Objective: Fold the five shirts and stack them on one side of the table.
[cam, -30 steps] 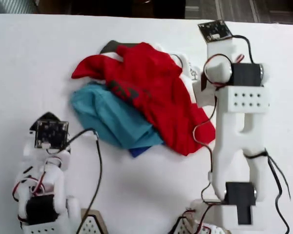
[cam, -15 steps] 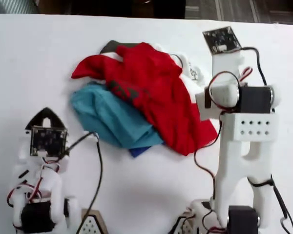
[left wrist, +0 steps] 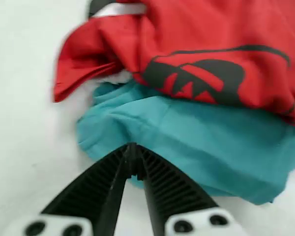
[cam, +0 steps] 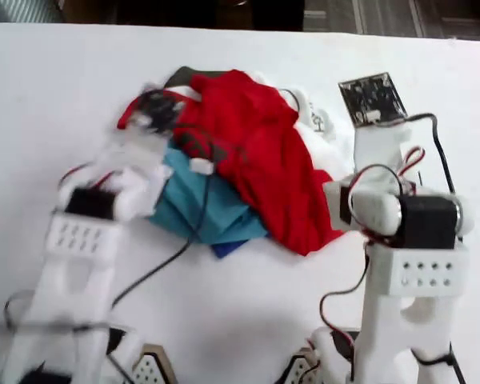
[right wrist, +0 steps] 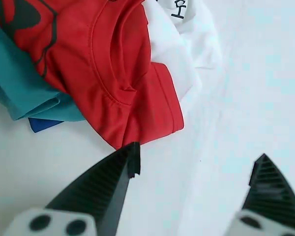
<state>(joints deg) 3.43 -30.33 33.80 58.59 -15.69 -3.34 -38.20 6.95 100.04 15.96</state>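
A heap of shirts lies mid-table. The red shirt (cam: 260,156) with a dark print is on top, over a teal shirt (cam: 204,208). A blue shirt (cam: 230,249), a white shirt (cam: 314,120) and a dark shirt (cam: 184,77) peek out at the edges. My left arm (cam: 116,192) stretches over the heap's left side. Its gripper (left wrist: 132,153) is shut with nothing held, tips just above the teal shirt (left wrist: 187,142) near the red sleeve (left wrist: 83,59). My right gripper (right wrist: 199,160) is open over bare table beside the red shirt's hem (right wrist: 137,118) and the white shirt (right wrist: 187,44).
The white table (cam: 48,88) has free room on the far left, the far right and along the front between the arm bases. Cables trail from both arms. The right arm (cam: 408,240) stands at the front right.
The left arm swung from the front left up over the heap's left side. The right arm drew back from the far right toward the front.
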